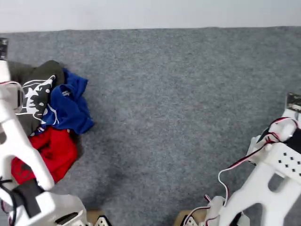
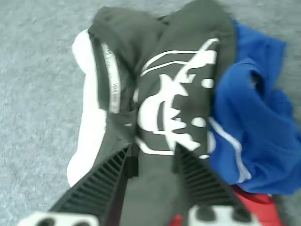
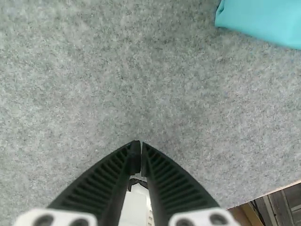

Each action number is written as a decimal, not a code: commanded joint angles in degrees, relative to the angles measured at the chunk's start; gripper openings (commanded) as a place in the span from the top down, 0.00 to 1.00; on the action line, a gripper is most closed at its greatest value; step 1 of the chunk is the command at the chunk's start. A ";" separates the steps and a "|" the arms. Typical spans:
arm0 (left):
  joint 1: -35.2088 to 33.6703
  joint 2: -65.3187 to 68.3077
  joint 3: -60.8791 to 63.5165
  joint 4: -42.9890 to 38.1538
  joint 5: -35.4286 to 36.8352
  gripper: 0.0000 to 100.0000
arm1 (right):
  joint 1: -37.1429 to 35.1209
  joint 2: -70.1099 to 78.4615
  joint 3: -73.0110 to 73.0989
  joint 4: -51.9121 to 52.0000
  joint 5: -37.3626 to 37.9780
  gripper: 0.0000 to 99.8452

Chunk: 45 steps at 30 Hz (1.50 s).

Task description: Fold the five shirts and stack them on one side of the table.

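A heap of shirts lies at the table's left side: a dark shirt with a white graphic (image 1: pixel 40 89), a blue shirt (image 1: pixel 70 106) and a red shirt (image 1: pixel 59 150). In the left wrist view a white shirt (image 2: pixel 89 127) lies under the dark shirt (image 2: pixel 188 84), with the blue shirt (image 2: pixel 254 127) beside it. My left gripper (image 2: pixel 154 157) is open, its fingers above the dark shirt. My right gripper (image 3: pixel 140 146) is shut and holds nothing, low over bare felt near a teal shirt (image 3: pixel 263 19).
Grey felt (image 1: pixel 178 103) covers the table, with wide free room in the middle and at the back. The left arm (image 1: pixel 19 146) stands over the heap. The right arm (image 1: pixel 268 174) is at the front right, close to the table's edge (image 3: pixel 263 202).
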 commanded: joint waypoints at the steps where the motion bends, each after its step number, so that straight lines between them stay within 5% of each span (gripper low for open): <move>1: -1.41 2.20 -4.70 0.26 -0.62 0.81 | -0.75 -1.27 -0.44 2.15 -0.35 0.99; 16: -7.82 21.80 -21.49 0.09 -0.70 0.80 | -0.75 -1.27 -0.35 2.24 -0.44 0.99; 32: -4.75 35.69 -27.47 0.53 -0.44 0.83 | -0.75 -1.27 -0.35 2.24 -0.53 0.99; 38: -1.67 35.08 -27.56 0.53 -0.44 0.99 | -0.75 -1.27 -0.35 2.24 -0.53 0.99; 45: 4.22 25.41 -30.99 6.24 -0.26 1.00 | -0.75 -1.71 -0.35 2.24 -0.53 0.99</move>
